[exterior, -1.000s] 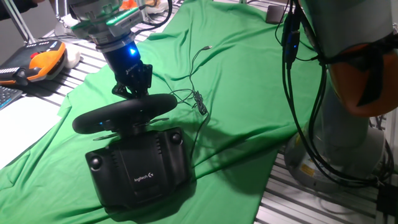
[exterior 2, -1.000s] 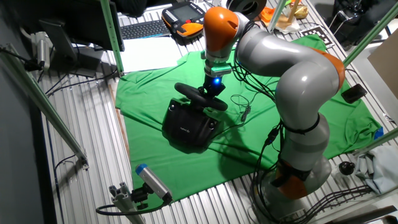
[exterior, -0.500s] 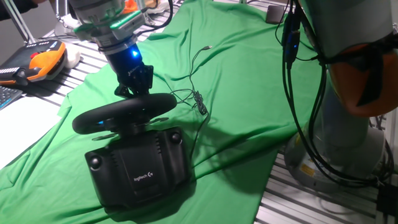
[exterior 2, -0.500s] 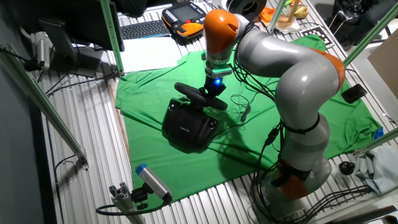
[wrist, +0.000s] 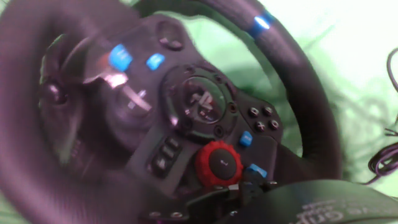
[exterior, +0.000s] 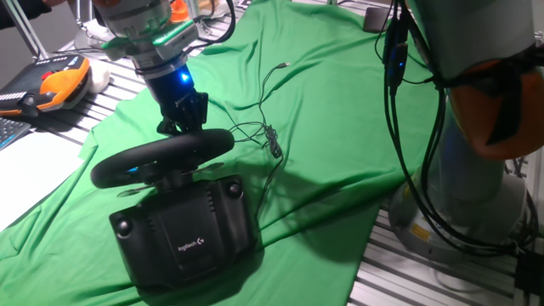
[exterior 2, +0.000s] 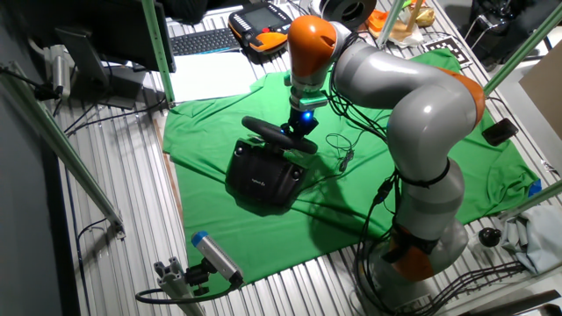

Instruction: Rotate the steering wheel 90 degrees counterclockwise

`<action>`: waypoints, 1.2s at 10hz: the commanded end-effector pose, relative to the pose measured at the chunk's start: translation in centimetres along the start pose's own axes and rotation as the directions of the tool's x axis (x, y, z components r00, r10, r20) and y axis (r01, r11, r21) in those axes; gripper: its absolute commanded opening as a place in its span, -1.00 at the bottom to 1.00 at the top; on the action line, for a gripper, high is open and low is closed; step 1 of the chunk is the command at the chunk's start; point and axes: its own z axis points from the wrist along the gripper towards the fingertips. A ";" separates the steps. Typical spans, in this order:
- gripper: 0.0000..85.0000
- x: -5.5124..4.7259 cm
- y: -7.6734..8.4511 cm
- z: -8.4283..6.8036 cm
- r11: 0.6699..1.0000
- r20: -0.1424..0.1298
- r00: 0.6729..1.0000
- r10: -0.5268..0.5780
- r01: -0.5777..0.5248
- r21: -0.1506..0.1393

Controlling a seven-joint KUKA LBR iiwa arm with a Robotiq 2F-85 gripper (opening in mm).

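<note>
The steering wheel (exterior: pixel 161 154) is a black rim seen nearly edge-on, mounted on a boxy black Logitech base (exterior: pixel 185 238) on the green cloth. My gripper (exterior: pixel 183 121), with a blue light on its wrist, sits right at the rim's far edge, its fingers closed against the rim and the fingertips partly hidden behind it. The other fixed view shows the wheel (exterior 2: pixel 267 134), the base (exterior 2: pixel 257 178) and the gripper (exterior 2: pixel 302 125) the same way. The hand view is blurred and filled by the wheel face, with its hub (wrist: pixel 200 106) and a red dial (wrist: pixel 219 163).
A thin black cable with a tied-up bundle (exterior: pixel 274 138) lies on the green cloth (exterior: pixel 340 110) just right of the wheel. An orange and black handset (exterior: pixel 55 83) lies at the far left. The arm's base and hanging cables (exterior: pixel 408 127) stand at the right.
The wheel and its base have shifted a little to the left and toward the front edge of the cloth. The gripper stayed at the rim.
</note>
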 end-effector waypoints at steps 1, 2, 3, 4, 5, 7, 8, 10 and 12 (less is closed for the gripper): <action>-1.00 -0.2 0.0 0.1 1.000 0.002 1.000 -0.002 0.002 -0.003; -1.00 -0.4 -0.1 0.3 1.000 0.003 1.000 -0.005 0.005 -0.004; -1.00 -0.6 -0.1 0.4 1.000 0.004 1.000 -0.008 0.008 -0.007; -1.00 -0.8 -0.1 0.6 1.000 0.004 1.000 -0.011 0.011 -0.009; -1.00 -1.1 0.0 0.8 1.000 0.005 1.000 -0.013 0.013 -0.016; -1.00 -1.7 0.2 1.0 1.000 0.009 1.000 -0.017 0.018 -0.020; -1.00 -1.8 0.3 1.0 1.000 0.010 1.000 -0.018 0.018 -0.022; -1.00 -1.9 0.4 0.9 0.999 0.010 1.000 -0.021 0.022 -0.029; -1.00 -2.0 0.5 0.9 0.999 0.009 1.000 -0.020 0.020 -0.034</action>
